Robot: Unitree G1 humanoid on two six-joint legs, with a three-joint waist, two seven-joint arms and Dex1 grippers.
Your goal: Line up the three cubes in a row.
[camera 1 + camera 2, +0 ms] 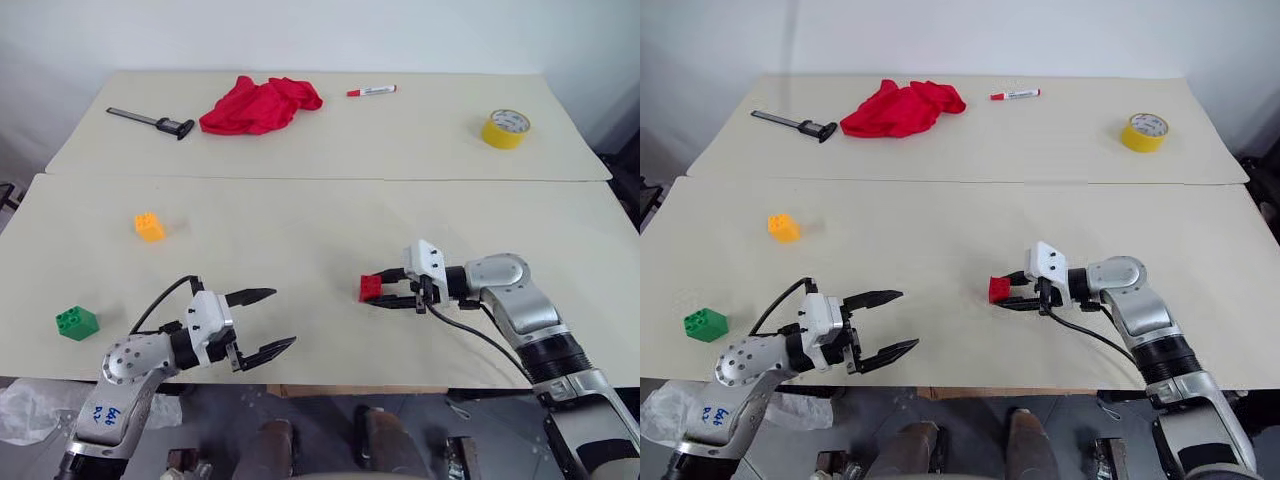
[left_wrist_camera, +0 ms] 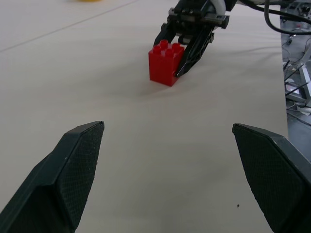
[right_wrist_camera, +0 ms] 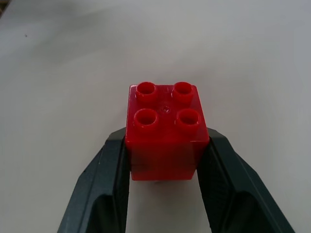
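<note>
My right gripper (image 1: 385, 290) is shut on the red cube (image 1: 371, 288), holding it at the table's near middle, pointing toward my left. The wrist view shows the red cube (image 3: 166, 131) squeezed between both black fingers, studs up. The orange-yellow cube (image 1: 149, 227) sits on the table at the left. At the near left edge lies the green cube (image 1: 77, 322). My left gripper (image 1: 262, 322) stands open with nothing between its fingers, right of the green cube and pointing at the red cube (image 2: 165, 63).
On the far table lie a black caliper (image 1: 153, 122), a red cloth (image 1: 258, 105), a red marker (image 1: 371, 91) and a yellow tape roll (image 1: 505, 128). A seam (image 1: 320, 178) separates the two tables.
</note>
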